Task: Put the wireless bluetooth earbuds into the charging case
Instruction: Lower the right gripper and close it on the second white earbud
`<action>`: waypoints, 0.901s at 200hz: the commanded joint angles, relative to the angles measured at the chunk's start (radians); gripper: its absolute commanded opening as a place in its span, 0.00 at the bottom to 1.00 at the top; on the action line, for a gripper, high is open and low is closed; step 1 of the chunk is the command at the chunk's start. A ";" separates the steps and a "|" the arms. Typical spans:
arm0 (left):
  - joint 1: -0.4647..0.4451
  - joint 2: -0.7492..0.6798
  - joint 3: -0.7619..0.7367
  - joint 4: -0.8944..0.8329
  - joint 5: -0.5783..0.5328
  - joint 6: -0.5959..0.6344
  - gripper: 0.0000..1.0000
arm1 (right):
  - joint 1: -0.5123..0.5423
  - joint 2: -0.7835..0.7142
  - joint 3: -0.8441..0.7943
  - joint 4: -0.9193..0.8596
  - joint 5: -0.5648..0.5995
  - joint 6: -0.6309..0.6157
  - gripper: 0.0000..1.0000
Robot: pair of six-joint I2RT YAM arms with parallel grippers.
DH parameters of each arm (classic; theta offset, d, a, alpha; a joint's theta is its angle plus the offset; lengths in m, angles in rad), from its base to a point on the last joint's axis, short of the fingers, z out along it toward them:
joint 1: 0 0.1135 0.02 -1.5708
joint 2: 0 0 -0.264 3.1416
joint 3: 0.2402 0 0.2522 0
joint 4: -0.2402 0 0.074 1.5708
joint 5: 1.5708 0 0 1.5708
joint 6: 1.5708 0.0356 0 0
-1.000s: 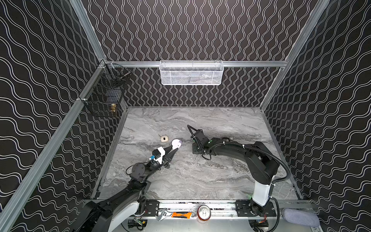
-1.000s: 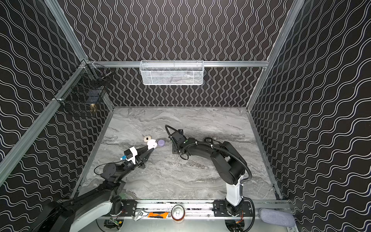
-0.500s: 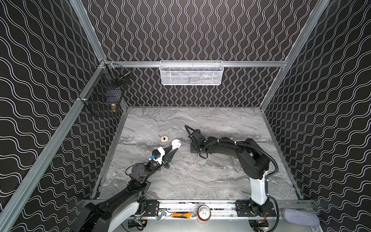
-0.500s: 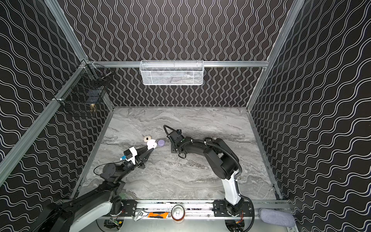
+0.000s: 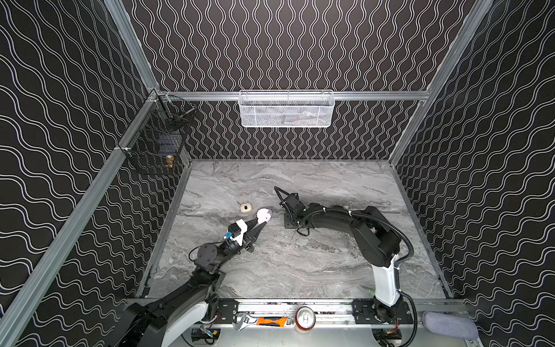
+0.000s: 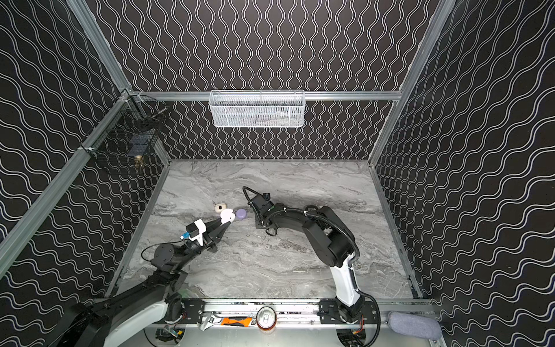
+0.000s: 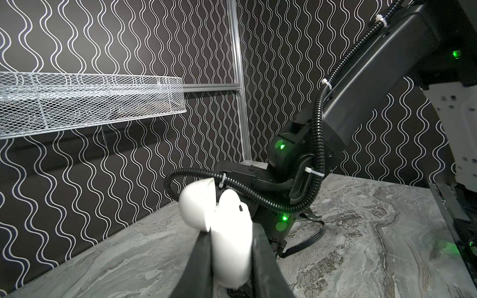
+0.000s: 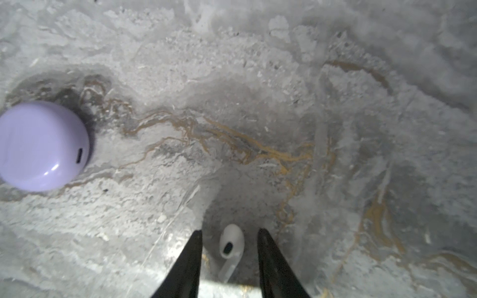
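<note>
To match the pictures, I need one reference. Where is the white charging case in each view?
In a top view: white charging case left of the table's middle, at the left gripper tip.
In a top view: same spot, beside the lilac case.
Left wrist: close up, between black fingers.
Right wrist: not in it.
Shared landmark: white mesh basket.

Left arm (image 5: 192, 288) reaches forward, left tool (image 5: 260, 223) clamped tight on the white charging case (image 5: 264, 214); right arm (image 5: 330, 218) stretched low, right tool (image 8: 230, 233) pointing down, jaws parted.
</note>
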 commanded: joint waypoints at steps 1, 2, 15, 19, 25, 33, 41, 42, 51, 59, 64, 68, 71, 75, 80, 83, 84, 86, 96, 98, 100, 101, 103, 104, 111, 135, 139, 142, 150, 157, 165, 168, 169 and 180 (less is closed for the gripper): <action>0.001 -0.007 0.002 0.032 -0.004 0.018 0.00 | 0.003 0.022 0.015 -0.062 0.021 0.005 0.38; 0.001 -0.008 0.002 0.030 -0.004 0.018 0.00 | 0.003 0.023 0.015 -0.062 0.021 0.005 0.37; 0.001 -0.016 0.001 0.018 -0.015 0.019 0.00 | 0.006 0.027 0.021 -0.064 0.017 0.002 0.36; 0.001 -0.017 0.002 0.011 -0.020 0.019 0.00 | 0.008 0.028 0.023 -0.064 0.018 0.001 0.36; 0.001 -0.021 0.001 0.004 -0.031 0.019 0.00 | 0.010 0.028 0.023 -0.067 0.022 0.003 0.35; 0.001 -0.024 -0.001 -0.002 -0.049 0.022 0.00 | 0.014 0.028 0.023 -0.067 0.024 0.002 0.34; 0.001 -0.028 -0.003 -0.010 -0.077 0.017 0.00 | 0.016 0.029 0.022 -0.065 0.025 0.005 0.33; 0.001 -0.028 -0.004 -0.013 -0.081 0.017 0.00 | 0.016 0.029 0.021 -0.065 0.025 0.004 0.33; 0.001 -0.036 -0.007 -0.027 -0.108 0.016 0.00 | 0.017 0.030 0.022 -0.067 0.024 0.005 0.32; 0.001 -0.048 -0.007 -0.046 -0.131 0.017 0.00 | 0.019 0.034 0.020 -0.068 0.024 0.006 0.31; 0.002 -0.056 -0.006 -0.065 -0.145 0.018 0.00 | 0.020 0.034 0.020 -0.069 0.024 0.005 0.31; 0.001 -0.064 -0.002 -0.084 -0.154 0.021 0.00 | 0.021 0.034 0.020 -0.069 0.026 0.005 0.31; 0.001 -0.071 0.000 -0.100 -0.161 0.025 0.00 | 0.021 0.034 0.020 -0.070 0.026 0.006 0.30; 0.001 -0.082 0.004 -0.122 -0.167 0.028 0.00 | 0.021 0.034 0.019 -0.071 0.028 0.006 0.30; 0.001 -0.094 0.008 -0.147 -0.175 0.030 0.00 | 0.022 0.034 0.018 -0.070 0.028 0.007 0.29; 0.001 -0.101 0.009 -0.161 -0.181 0.030 0.00 | 0.024 0.033 0.017 -0.071 0.028 0.006 0.28; 0.001 -0.103 0.009 -0.165 -0.183 0.030 0.00 | 0.024 0.033 0.017 -0.070 0.027 0.006 0.28; 0.001 -0.106 0.009 -0.169 -0.187 0.031 0.00 | 0.023 0.034 0.017 -0.070 0.027 0.006 0.28; 0.002 -0.124 0.011 -0.192 -0.206 0.031 0.00 | 0.028 0.034 0.016 -0.072 0.028 0.006 0.26; 0.001 -0.126 0.010 -0.194 -0.209 0.030 0.00 | 0.028 0.034 0.016 -0.073 0.028 0.005 0.26; 0.001 -0.127 0.010 -0.196 -0.210 0.031 0.00 | 0.029 0.034 0.016 -0.074 0.029 0.006 0.26; 0.001 -0.129 0.010 -0.197 -0.210 0.031 0.00 | 0.029 0.034 0.016 -0.074 0.030 0.005 0.26; 0.001 -0.130 0.009 -0.199 -0.211 0.031 0.00 | 0.029 0.034 0.017 -0.074 0.031 0.006 0.25; 0.001 -0.132 0.009 -0.199 -0.211 0.032 0.00 | 0.030 0.035 0.017 -0.074 0.031 0.005 0.25; 0.001 -0.137 0.009 -0.204 -0.208 0.033 0.00 | 0.031 0.036 0.019 -0.077 0.031 0.006 0.24; 0.001 -0.122 0.013 -0.194 -0.203 0.032 0.00 | 0.036 0.039 0.019 -0.078 0.032 0.009 0.19; 0.002 -0.117 0.010 -0.185 -0.203 0.033 0.00 | 0.038 0.038 0.018 -0.078 0.032 0.008 0.19; 0.002 -0.116 0.010 -0.177 -0.203 0.031 0.00 | 0.039 0.039 0.018 -0.078 0.033 0.009 0.19; 0.001 -0.109 0.008 -0.163 -0.200 0.030 0.00 | 0.041 0.039 0.016 -0.075 0.036 0.009 0.19; 0.001 -0.109 0.008 -0.161 -0.196 0.030 0.00 | 0.039 0.039 0.015 -0.077 0.036 0.009 0.18; 0.001 -0.109 0.008 -0.164 -0.193 0.030 0.00 | 0.040 0.039 0.015 -0.077 0.040 0.008 0.17; 0.001 -0.110 0.010 -0.166 -0.190 0.031 0.00 | 0.040 0.038 0.016 -0.077 0.042 0.008 0.16; 0.001 -0.111 0.010 -0.167 -0.189 0.032 0.00 | 0.041 0.036 0.016 -0.077 0.043 0.008 0.16; 0.001 -0.116 0.009 -0.174 -0.182 0.034 0.00 | 0.041 0.027 0.013 -0.076 0.048 0.007 0.14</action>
